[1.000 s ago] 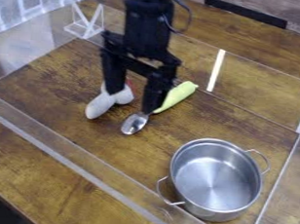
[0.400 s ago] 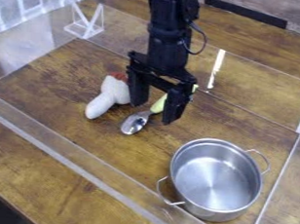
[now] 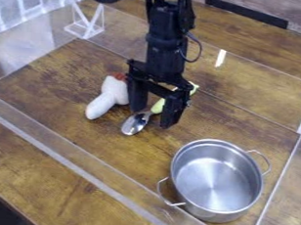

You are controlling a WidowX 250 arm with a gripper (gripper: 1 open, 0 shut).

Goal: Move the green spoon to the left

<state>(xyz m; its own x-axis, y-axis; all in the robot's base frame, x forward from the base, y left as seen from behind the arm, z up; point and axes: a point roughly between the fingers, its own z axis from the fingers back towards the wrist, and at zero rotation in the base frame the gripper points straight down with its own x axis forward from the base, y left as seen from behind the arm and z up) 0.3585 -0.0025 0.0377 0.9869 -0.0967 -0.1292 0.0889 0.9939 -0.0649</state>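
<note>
1. Now the gripper (image 3: 156, 113) hangs over the spoon (image 3: 137, 122), its fingers spread wide apart; it looks released, with nothing grasped that I can make out.
2. Directly under and between the fingers lies the spoon, on the table (image 3: 57, 161); its silver bowl points toward the near side, its yellow-green handle runs up behind the gripper; whether a finger touches it, I cannot tell.
3. The step in hand, as I judge it, is the grasp; go straight down with the fingers astride the spoon, near where handle meets bowl, and close only once both are low enough; too high a close would likely slip off the thin metal, and a crooked one could swivel it.
4. Just left of the spoon is the mushroom (image 3: 108, 99); lift a little before carrying left, or the spoon may shove it.
5. To the right and nearer stands the pot (image 3: 218, 181), well out of that path.
6. Against the earlier frames, the arm has come down and nearer the spoon; spoon, mushroom and pot lie where they were.
</note>
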